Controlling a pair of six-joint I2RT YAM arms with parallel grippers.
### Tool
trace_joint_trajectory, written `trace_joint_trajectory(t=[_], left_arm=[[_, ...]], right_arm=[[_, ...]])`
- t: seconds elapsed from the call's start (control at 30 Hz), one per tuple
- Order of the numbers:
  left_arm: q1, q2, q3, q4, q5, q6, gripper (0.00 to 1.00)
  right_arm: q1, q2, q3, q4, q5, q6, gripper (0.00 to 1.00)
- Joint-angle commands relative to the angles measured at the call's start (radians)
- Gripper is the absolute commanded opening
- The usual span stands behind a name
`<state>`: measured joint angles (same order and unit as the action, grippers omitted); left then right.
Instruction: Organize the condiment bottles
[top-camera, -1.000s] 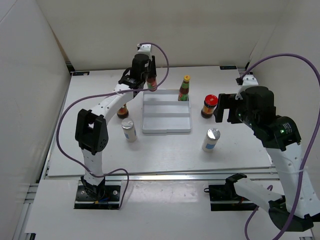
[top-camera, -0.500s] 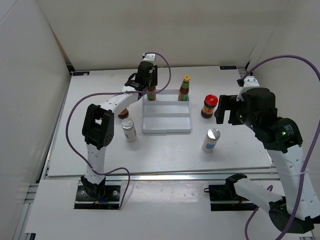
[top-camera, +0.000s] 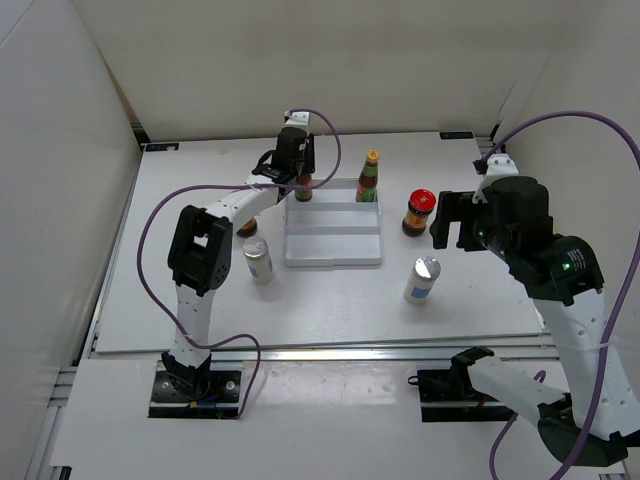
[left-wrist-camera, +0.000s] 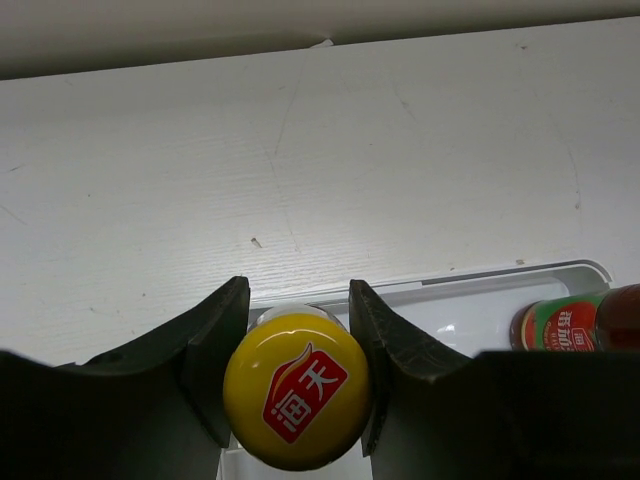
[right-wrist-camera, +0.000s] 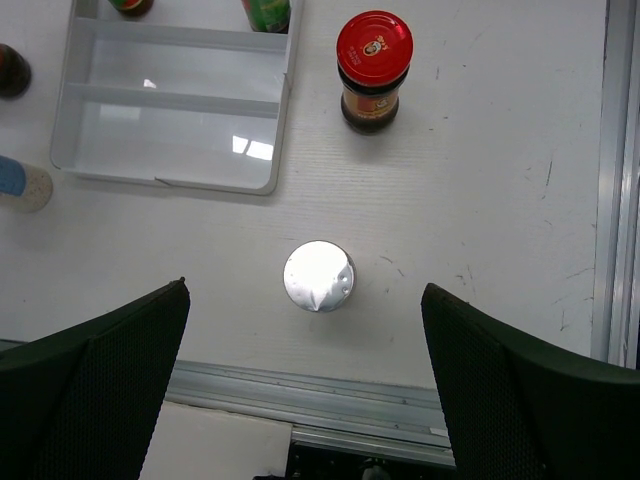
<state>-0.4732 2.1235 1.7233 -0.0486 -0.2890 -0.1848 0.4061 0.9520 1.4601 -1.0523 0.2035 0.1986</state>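
The white tray (top-camera: 332, 235) sits on the table (top-camera: 480, 300), and the right gripper (right-wrist-camera: 303, 300) hangs wide open, holding nothing, above a silver-topped shaker (right-wrist-camera: 318, 276). The left gripper (left-wrist-camera: 297, 305) is squeezed tight on a thin dark sauce bottle (left-wrist-camera: 297, 392) with a round yellow cap and a red mark on top, standing up in the tray's back left corner.

Clad in glossy white shells with matte black joint housings on the left arm (top-camera: 232, 205) and right arm (top-camera: 578, 325). Looped with purple cables (top-camera: 567, 110). Bolted to black base plates (top-camera: 225, 385). Tipped with smooth black fingers (left-wrist-camera: 205, 350) on the left hand (left-wrist-camera: 297, 385), mesh-textured on the right hand (right-wrist-camera: 305, 290).
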Motion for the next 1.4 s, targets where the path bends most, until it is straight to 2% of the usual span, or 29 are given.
trace_joint_trajectory(t=[0.0, 0.07, 0.1, 0.2, 0.23, 0.33, 0.43, 0.6, 0.7, 0.9, 1.07, 1.17, 1.2, 1.27, 1.3, 1.37], left_arm=[[0.007, -0.016, -0.014, 0.027, -0.019, -0.013, 0.16], [0.007, -0.016, -0.014, 0.027, -0.019, -0.013, 0.18], [0.007, -0.016, -0.014, 0.027, -0.019, -0.013, 0.23], [0.007, -0.016, -0.014, 0.027, -0.019, -0.004, 0.44], [0.007, -0.016, -0.014, 0.027, -0.019, 0.007, 0.62], [0.007, -0.016, -0.014, 0.018, -0.029, 0.007, 0.78], [0.007, -0.027, -0.014, 0.018, -0.038, 0.007, 1.00], [0.007, -0.046, 0.021, -0.005, -0.062, 0.016, 1.00], [0.007, -0.074, 0.064, -0.029, -0.085, 0.028, 1.00], [0.007, -0.135, 0.266, -0.158, -0.075, 0.061, 1.00], [0.007, -0.253, 0.314, -0.241, -0.121, 0.110, 1.00], [0.007, -0.333, 0.265, -0.304, -0.173, 0.136, 1.00], [0.007, -0.402, 0.234, -0.313, -0.205, 0.148, 1.00], [0.007, -0.485, 0.083, -0.304, -0.242, 0.157, 1.00], [0.007, -0.572, -0.070, -0.278, -0.283, 0.183, 1.00], [0.007, -0.660, -0.225, -0.179, -0.315, 0.209, 1.00]], right_arm=[[-0.003, -0.012, 0.000, 0.005, 0.011, -0.014, 1.00], [-0.003, -0.012, 0.000, 0.005, 0.011, -0.014, 1.00], [-0.003, -0.012, 0.000, 0.005, 0.011, -0.014, 1.00], [-0.003, -0.012, 0.000, 0.005, 0.011, -0.014, 1.00], [-0.003, -0.012, 0.000, -0.005, 0.011, -0.014, 1.00], [-0.003, -0.012, 0.000, -0.005, 0.011, -0.005, 1.00], [-0.003, -0.012, 0.000, -0.005, 0.011, -0.005, 1.00], [-0.003, -0.012, 0.000, -0.014, 0.011, -0.005, 1.00], [-0.003, -0.021, 0.000, -0.014, 0.079, 0.005, 1.00], [-0.003, -0.021, -0.052, -0.005, 0.189, 0.096, 1.00], [-0.003, 0.094, -0.092, 0.069, 0.154, 0.096, 1.00], [-0.022, 0.203, -0.034, 0.078, 0.142, 0.107, 1.00], [-0.035, 0.232, -0.014, 0.078, 0.123, 0.107, 1.00], [-0.084, 0.310, 0.022, 0.104, 0.049, 0.107, 1.00], [-0.098, 0.335, 0.048, 0.115, 0.028, 0.076, 1.00], [-0.136, 0.396, 0.057, 0.145, 0.019, 0.065, 1.00]])
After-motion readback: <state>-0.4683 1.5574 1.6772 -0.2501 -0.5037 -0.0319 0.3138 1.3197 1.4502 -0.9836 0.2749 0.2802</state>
